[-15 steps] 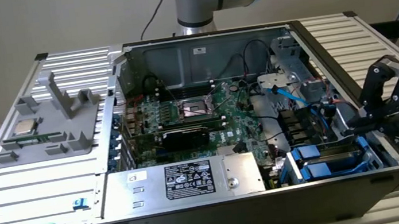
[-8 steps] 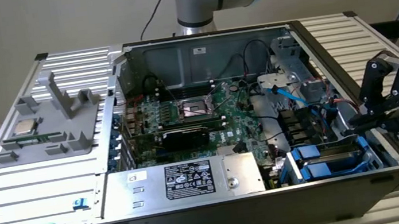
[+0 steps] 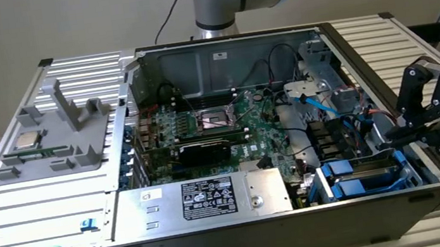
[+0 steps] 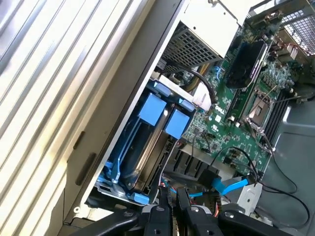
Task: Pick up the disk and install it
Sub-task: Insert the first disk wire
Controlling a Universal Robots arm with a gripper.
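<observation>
disk: blue frame | motherboard: green | supply box: silver, black-white label

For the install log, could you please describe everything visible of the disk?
The disk is a grey-metal slab in a blue plastic carrier with a blue tab at one end. It sits inside the computer case at the exterior view's lower right, beside a second blue carrier. The gripper is close by, no contact visible.

Open computer case, motherboard, power supply
</observation>
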